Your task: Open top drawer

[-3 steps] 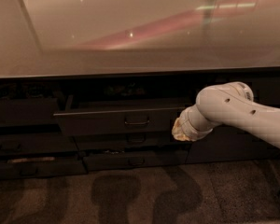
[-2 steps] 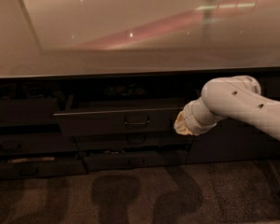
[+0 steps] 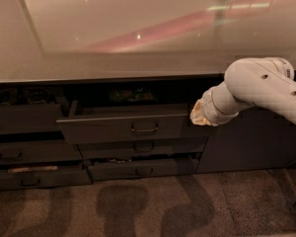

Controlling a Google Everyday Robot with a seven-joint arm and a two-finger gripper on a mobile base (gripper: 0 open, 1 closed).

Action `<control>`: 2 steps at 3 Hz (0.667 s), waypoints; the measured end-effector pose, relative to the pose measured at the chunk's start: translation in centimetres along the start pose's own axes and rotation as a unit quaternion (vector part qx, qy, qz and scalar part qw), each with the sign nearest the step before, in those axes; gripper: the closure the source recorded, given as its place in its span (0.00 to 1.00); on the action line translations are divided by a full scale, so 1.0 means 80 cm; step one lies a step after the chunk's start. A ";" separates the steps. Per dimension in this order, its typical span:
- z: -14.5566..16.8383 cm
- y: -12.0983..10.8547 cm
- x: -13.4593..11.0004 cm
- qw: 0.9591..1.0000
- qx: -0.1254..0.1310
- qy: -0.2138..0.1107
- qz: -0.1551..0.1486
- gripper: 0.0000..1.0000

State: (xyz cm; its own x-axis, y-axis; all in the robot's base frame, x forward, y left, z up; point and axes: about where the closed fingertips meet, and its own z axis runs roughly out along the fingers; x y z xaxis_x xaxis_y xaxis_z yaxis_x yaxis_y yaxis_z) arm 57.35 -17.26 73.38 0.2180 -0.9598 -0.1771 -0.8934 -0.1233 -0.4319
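Robot's pale hand (image 3: 198, 115), its grip impossible to tell, sits at the right end of the wide dark charcoal top drawer (image 3: 108, 128), which stands partly open; a stray push there could shove it shut.

We find the claw (image 3: 199, 115) just beside the right end of the top drawer (image 3: 113, 128). It is a dull, pale tan tip on an arm (image 3: 259, 85) whose off-white shell looks like smooth plastic with a soft sheen. Left of the claw, the drawer's front looks matt, dark and smooth, and its loop handle (image 3: 144, 129) is dark with a faint gleam. Above the claw, the counter (image 3: 138, 48) is glossy and smooth, mirroring pink streaks and small points of light. Below and to the right of the claw, the cabinet door (image 3: 246, 144) is plain, dark and matt. Beneath it all, the floor (image 3: 148, 206) looks like rough, mottled carpet.
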 end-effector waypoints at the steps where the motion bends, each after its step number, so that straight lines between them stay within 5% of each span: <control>1: 0.001 -0.007 0.009 1.000 -0.003 -0.007 0.012 1.00; 2: 0.005 -0.025 0.033 0.999 -0.012 -0.033 0.041 1.00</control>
State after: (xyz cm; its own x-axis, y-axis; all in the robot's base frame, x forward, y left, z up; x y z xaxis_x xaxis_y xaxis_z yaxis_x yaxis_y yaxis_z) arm 59.86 -19.48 73.45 0.1681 -0.9485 -0.2685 -0.9181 -0.0514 -0.3931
